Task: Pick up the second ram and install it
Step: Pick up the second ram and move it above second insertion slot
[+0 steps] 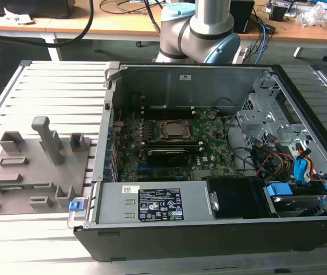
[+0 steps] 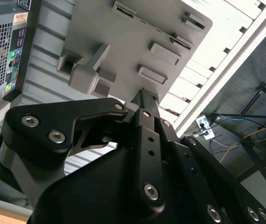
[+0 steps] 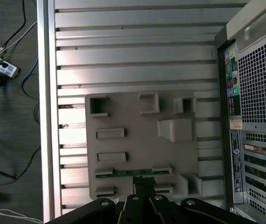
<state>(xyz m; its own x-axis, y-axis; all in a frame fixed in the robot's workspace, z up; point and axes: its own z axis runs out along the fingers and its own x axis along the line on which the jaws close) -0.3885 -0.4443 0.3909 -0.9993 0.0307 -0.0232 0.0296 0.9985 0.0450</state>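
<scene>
1. First wrist view: the ram (image 3: 133, 173) is a thin, narrow green stick. It stands on its long edge in a shallow slot near one edge of the tray (image 3: 133, 135).
2. The tray is matte grey plastic, a flat slab with raised rectangular pockets and blocks. In the exterior view it (image 1: 37, 172) carries an upright T-shaped post and sits to the exterior view's left of the case (image 1: 209, 86).
3. The table (image 1: 54, 86) is ribbed, pale aluminium (long parallel slats with dark grooves).
4. The case is grey sheet metal with its side off, showing a green motherboard (image 1: 215, 143) and a square metal CPU socket (image 1: 172, 130). Its perforated rear panel (image 3: 254, 116) stands just beside the tray.
5. The arm (image 1: 209, 28), silver with pale blue joints, rises behind the case.
6. A white power strip (image 3: 0, 69) and loose cables lie on the dark floor beyond the table edge.
7. The gripper (image 3: 143, 179) is black metal with bolted links. Its tip only overlaps the ram in the first wrist view, at about mid-length, and is still well clear of the tray.
8. In the second wrist view the gripper (image 2: 145, 95) points at the tray (image 2: 137, 42). I cannot tell whether it is apart, together or clamped.
</scene>
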